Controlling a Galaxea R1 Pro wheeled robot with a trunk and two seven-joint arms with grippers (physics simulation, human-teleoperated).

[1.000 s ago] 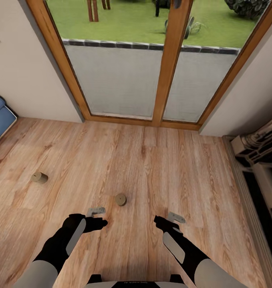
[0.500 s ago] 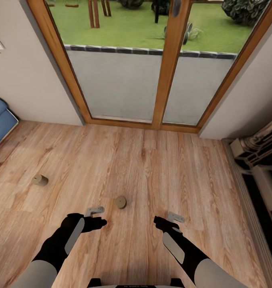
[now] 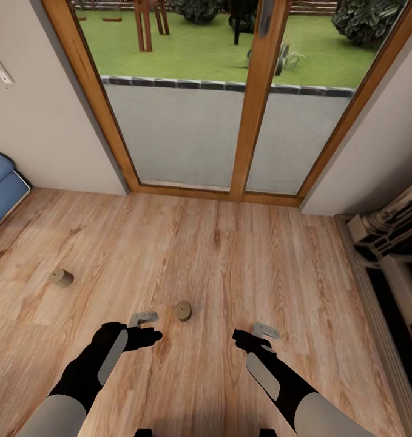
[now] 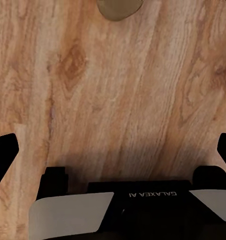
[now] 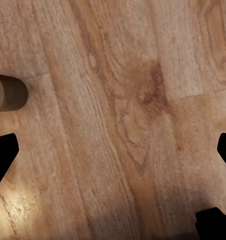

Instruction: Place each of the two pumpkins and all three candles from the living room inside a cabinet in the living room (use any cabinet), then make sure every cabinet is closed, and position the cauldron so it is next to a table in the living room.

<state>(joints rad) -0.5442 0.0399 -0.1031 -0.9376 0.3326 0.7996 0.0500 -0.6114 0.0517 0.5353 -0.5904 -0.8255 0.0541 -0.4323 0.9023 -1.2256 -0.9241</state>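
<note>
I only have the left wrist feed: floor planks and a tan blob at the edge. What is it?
Observer: A candle on the wood floor, just ahead of the left gripper.
Operator: Any others?
Observer: A second candle stands upright, farther out on the robot's left.
Operator: Right arm doing anything?
Observer: The right gripper hangs open above the floor, holding nothing.
Operator: What's ahead?
Observer: A wood-framed glass door, grass beyond it.
</note>
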